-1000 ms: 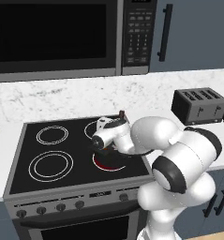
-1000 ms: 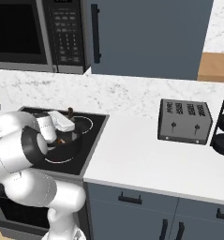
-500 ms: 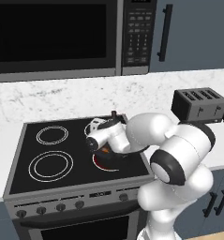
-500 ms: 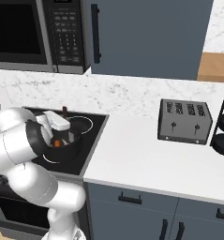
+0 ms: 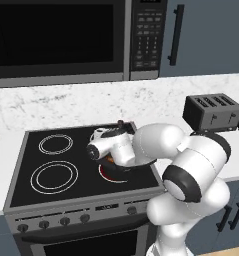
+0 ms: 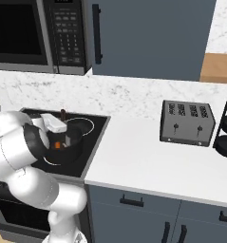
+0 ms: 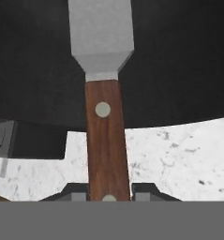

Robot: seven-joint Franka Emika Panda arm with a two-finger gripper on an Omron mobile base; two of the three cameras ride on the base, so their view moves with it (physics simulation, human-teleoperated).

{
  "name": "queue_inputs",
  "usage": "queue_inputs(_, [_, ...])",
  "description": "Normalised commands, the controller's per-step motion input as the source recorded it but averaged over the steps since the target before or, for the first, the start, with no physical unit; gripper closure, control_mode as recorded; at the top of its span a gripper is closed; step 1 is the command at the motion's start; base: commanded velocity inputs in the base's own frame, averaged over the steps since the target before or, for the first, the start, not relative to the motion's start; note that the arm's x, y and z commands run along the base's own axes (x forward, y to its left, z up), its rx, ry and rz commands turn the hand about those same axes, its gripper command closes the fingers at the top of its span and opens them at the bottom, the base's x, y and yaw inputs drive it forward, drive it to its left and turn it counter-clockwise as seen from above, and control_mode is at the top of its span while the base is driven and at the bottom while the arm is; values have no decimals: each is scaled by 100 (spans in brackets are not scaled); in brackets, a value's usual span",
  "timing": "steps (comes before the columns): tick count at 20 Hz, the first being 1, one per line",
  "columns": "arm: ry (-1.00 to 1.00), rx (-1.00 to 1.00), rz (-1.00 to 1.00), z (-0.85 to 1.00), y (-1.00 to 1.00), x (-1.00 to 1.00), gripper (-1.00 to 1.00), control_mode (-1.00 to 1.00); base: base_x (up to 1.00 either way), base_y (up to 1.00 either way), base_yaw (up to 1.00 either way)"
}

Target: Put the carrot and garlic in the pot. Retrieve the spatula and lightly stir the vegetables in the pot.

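1. The pot (image 6: 70,144), black and rigid, sits on the stove (image 5: 51,167) just below the gripper (image 7: 108,193); judged light enough to slide a little under light stirring.
2. The spatula (image 7: 104,108) runs straight out ahead of the gripper, pinched by its wooden handle between both fingers, blade forward against the pot's dark wall. It looks stiff and light; the riveted handle seems the right place to grip.
3. The carrot (image 6: 58,145) shows as an orange bit inside the pot, under the hand; firm, likely to roll.
4. The garlic is probably beside it, hidden by the arm.
5. No brand or legible writing; the microwave (image 5: 148,37) keypad is too small to read.
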Motion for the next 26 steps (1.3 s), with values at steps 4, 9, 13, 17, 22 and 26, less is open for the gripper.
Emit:
queue_inputs(4, [5, 0, -12, 46, 0, -25, 100, -100, 0, 0, 0])
queue_inputs(9, [1, -1, -9, 62, 0, -13, 100, -100, 0, 0, 0])
queue_inputs(13, [1, 0, -8, 10, 0, 0, 100, -100, 0, 0, 0])
queue_inputs(17, [7, 1, -12, -15, 15, 1, 100, -100, 0, 0, 0])
queue_inputs(22, [3, 5, -11, -26, 21, 0, 100, -100, 0, 0, 0])
queue_inputs(26, [0, 7, -9, -22, 18, 0, 100, -100, 0, 0, 0])
